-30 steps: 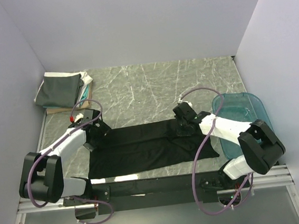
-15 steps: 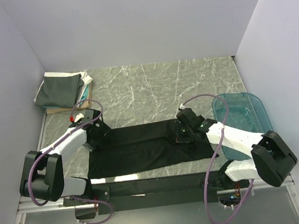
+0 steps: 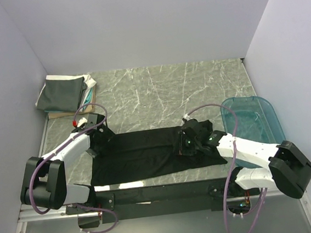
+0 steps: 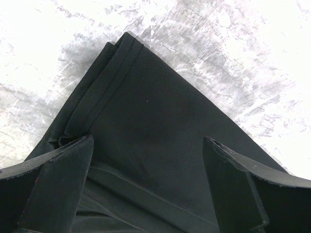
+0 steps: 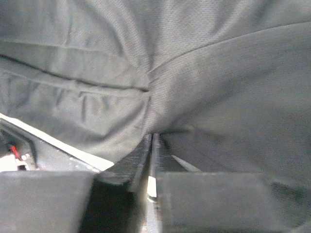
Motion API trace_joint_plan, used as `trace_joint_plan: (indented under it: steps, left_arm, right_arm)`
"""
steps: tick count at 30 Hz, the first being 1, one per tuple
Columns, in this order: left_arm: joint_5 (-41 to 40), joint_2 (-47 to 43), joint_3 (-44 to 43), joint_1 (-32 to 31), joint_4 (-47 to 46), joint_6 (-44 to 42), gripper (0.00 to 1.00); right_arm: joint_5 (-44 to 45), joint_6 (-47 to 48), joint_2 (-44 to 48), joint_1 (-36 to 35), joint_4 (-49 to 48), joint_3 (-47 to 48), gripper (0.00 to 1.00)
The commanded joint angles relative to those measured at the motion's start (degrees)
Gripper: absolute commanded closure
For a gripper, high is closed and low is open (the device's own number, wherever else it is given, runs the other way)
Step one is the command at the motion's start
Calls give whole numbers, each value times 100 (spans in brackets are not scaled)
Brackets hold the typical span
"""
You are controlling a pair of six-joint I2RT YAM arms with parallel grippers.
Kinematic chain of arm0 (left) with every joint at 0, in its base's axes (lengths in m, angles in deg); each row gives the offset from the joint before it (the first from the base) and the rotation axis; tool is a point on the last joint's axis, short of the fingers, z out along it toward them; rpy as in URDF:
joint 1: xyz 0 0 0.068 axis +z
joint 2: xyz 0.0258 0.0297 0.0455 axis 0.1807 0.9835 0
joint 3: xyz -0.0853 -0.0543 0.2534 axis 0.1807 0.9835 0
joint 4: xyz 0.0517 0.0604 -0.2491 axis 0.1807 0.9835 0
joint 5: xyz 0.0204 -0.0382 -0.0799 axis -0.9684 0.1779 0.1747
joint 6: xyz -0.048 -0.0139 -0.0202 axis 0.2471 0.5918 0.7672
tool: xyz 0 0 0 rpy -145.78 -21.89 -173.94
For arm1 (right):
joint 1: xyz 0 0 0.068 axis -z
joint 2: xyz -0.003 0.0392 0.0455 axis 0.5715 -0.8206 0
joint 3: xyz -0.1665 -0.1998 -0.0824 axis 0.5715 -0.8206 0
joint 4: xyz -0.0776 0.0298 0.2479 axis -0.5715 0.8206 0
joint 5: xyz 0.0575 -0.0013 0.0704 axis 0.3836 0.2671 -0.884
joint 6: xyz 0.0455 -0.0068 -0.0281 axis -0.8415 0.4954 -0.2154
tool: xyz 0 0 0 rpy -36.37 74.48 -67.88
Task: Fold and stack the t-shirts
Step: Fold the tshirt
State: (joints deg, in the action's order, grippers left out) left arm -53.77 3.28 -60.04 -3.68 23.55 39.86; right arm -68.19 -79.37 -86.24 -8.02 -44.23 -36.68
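The black t-shirt [image 3: 140, 154] lies as a long band across the near part of the table. My left gripper [image 3: 94, 149] hovers open over its left end; in the left wrist view the fingers straddle a hemmed corner of the shirt [image 4: 146, 107], and the gripper [image 4: 148, 141] holds nothing. My right gripper [image 3: 183, 145] is shut on a pinch of the shirt's right part and holds it over the shirt's middle. In the right wrist view the gripper [image 5: 151, 136] has its jaws closed on bunched black cloth [image 5: 194, 73]. The other folded shirts [image 3: 64, 93] are stacked at the back left, with dark grey on top.
A translucent teal plastic tub [image 3: 255, 119] stands at the right edge of the table, beside my right arm. The grey marble tabletop [image 3: 164, 91] is walled on three sides. A black rail [image 3: 163, 192] runs along the near edge.
My right gripper has moved left and nearer, pulling the shirt's right end over toward the middle. The left arm has not moved.
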Motion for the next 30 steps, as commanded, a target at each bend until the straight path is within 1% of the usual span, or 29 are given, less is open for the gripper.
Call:
trace_joint_plan:
  steps: [1, 2, 3, 5, 6, 7, 8, 9, 10, 11, 12, 15, 17, 21, 22, 24, 25, 30]
  left_arm:
    - [-183, -77, -125, -15, 65, -106, 0]
    - [-183, -86, -125, -15, 73, -114, 1]
    - [-191, -86, -142, -15, 82, -115, 1]
    - [-261, -77, -169, -15, 144, -106, 1]
    - [-279, -86, -186, -15, 161, -97, 1]
    - [-288, -86, -204, -15, 170, -106, 1]
    - [-288, -86, -222, -15, 170, -106, 0]
    - [-288, -86, -239, -15, 179, -123, 1]
    - [-288, -77, -257, -15, 188, -123, 0]
    - [-288, -77, -292, -15, 214, -132, 1]
    - [-288, -77, -301, -15, 232, -150, 1]
    - [-297, -94, -318, -15, 223, -150, 1]
    - [-271, -77, -318, -15, 188, -150, 1]
    - [-227, 20, -336, -15, 161, -185, 1]
    - [-244, 46, -336, -15, 161, -185, 1]
    - [-235, 81, -336, -15, 135, -194, 1]
    - [-218, 108, -327, -15, 100, -220, 1]
    - [-262, 213, -327, -15, 135, -246, 1]
  right_arm:
    - [-27, -407, 64, -169, -251, 40, 82]
    - [61, -416, 3, -247, -85, 110, 79]
    - [88, -433, -24, -283, -49, 145, 78]
    - [-78, -451, -33, -423, -170, 181, 75]
    - [-305, -460, -7, -476, -276, 172, 74]
    - [-412, -451, 20, -503, -381, 146, 70]
    - [-500, -408, 81, -520, -452, 154, 65]
    - [-535, -381, 116, -520, -383, 198, 49]
    - [-353, -363, 151, -520, -278, 285, 42]
    - [-203, -311, 248, -529, 28, 338, 36]
    - [164, -293, 301, -512, 205, 391, 25]
    - [728, -284, 590, -494, 821, 593, 15]
    - [1053, -241, 827, -433, 1006, 611, 12]
    - [1134, -118, 1057, 76, 1182, 454, 11]
    - [1108, -65, 1075, 391, 1182, 323, 10]
    - [854, 128, 970, 752, 1147, 190, 10]
    - [783, 172, 900, 1111, 1121, 76, 9]
    - [450, 489, 153, 1729, 665, -13, 9]
